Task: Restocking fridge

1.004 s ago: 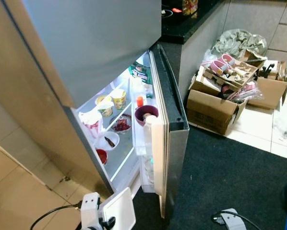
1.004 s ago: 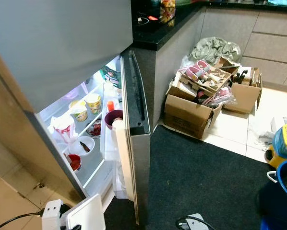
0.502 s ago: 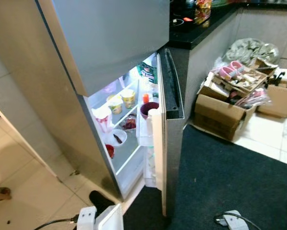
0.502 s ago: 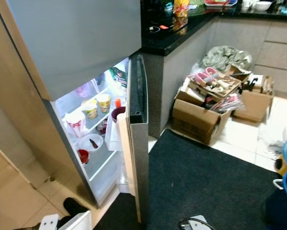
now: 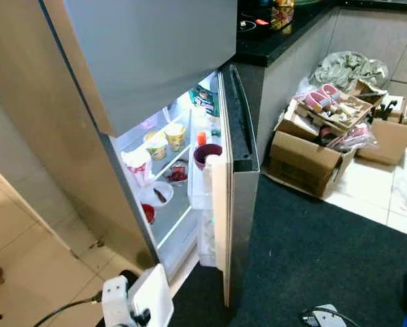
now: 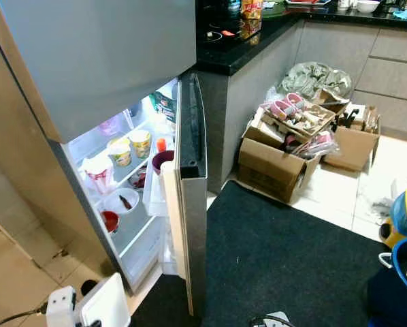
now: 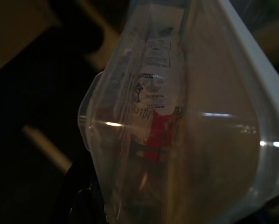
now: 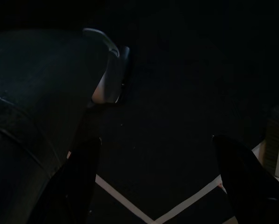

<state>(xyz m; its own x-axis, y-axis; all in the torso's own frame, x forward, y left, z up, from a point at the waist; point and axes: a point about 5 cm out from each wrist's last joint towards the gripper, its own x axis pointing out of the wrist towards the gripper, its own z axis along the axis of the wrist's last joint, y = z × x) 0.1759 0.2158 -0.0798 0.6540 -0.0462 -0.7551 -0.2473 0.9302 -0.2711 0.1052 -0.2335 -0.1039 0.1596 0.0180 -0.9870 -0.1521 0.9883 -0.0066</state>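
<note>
The fridge [image 5: 149,48] stands before me with its lower door [image 5: 232,170] swung open. Lit shelves hold yellow cups [image 5: 167,138], a white bag [image 5: 137,164], a white bowl [image 5: 156,195] and a red bowl [image 5: 148,213]. A maroon bowl [image 5: 207,154] sits in the door shelf. Low at my left, my left gripper [image 5: 132,315] is shut on a clear plastic container with a white lid [image 5: 152,298]; something red lies inside the container [image 7: 177,135]. My right gripper [image 8: 158,177] hangs open over the dark mat.
A black mat [image 5: 326,252] covers the floor to the right of the door. Cardboard boxes with shoes [image 5: 319,133] stand against the counter [image 5: 271,41]. A blue and yellow object [image 6: 404,225] sits at the far right. The cable and white part low in view belong to my right gripper.
The camera has swayed, so the whole scene shifted. The container in my left gripper shows a little higher at the bottom left. The fridge contents are unchanged.
</note>
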